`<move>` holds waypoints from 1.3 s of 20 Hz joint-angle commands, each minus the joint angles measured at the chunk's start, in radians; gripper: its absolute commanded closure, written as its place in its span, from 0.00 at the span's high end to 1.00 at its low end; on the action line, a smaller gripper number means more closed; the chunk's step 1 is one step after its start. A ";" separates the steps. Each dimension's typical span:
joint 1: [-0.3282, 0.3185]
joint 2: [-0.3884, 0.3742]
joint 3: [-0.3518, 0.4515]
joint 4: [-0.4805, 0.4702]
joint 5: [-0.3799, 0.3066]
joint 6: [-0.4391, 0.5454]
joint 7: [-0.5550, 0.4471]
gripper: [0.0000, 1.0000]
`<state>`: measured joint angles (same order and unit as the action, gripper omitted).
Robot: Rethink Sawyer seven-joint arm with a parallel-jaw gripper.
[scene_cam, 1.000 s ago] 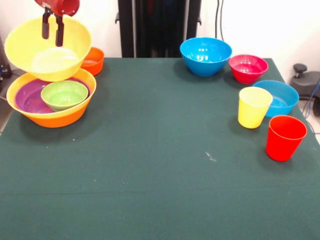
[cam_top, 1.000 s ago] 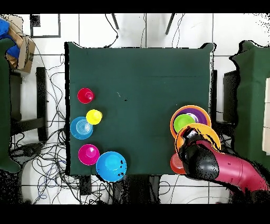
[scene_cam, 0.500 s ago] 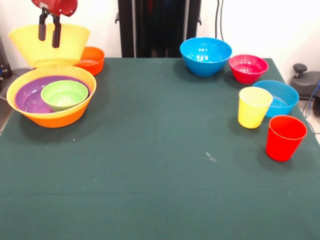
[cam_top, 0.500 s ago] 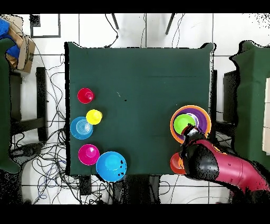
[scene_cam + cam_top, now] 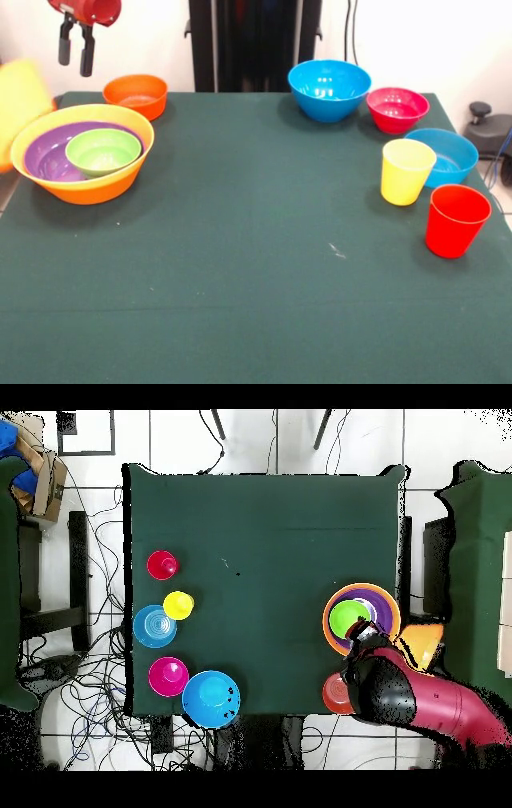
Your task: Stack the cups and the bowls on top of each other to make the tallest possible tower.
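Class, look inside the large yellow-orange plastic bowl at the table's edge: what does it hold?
The large yellow-orange bowl holds a wide purple bowl, with a small green bowl nested in that. Their bottoms, and anything beneath them, are covered.

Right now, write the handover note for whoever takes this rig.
Gripper: open, empty, raised behind the tower's corner of the table.
Tower: large yellow-orange bowl holding the purple bowl, with the green bowl inside that.
Second large yellow bowl: blurred, beyond the table's edge beside the tower; likely needs recovering.
Loose on the table: orange bowl behind the tower; at the other side, two blue bowls, pink-red bowl, yellow cup, red cup.
Done: three bowls nested. Left: everything else.
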<state>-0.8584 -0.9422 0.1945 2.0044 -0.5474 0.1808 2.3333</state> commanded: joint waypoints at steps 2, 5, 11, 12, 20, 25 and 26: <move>0.042 0.081 0.009 -0.049 -0.075 -0.051 -0.009 1.00; 0.041 0.080 0.013 -0.052 -0.070 -0.043 -0.012 1.00; 0.038 0.069 0.020 -0.047 -0.061 -0.022 -0.018 1.00; 0.039 0.071 0.019 -0.050 -0.061 -0.022 -0.017 1.00; 0.090 0.092 -0.019 -0.073 -0.049 -0.001 0.014 1.00; 0.167 0.083 -0.060 -0.086 -0.009 0.041 0.062 1.00; 0.189 0.080 -0.072 -0.089 0.004 0.055 0.077 1.00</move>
<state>-0.7601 -0.9247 0.1408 1.9626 -0.5456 0.1777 2.3333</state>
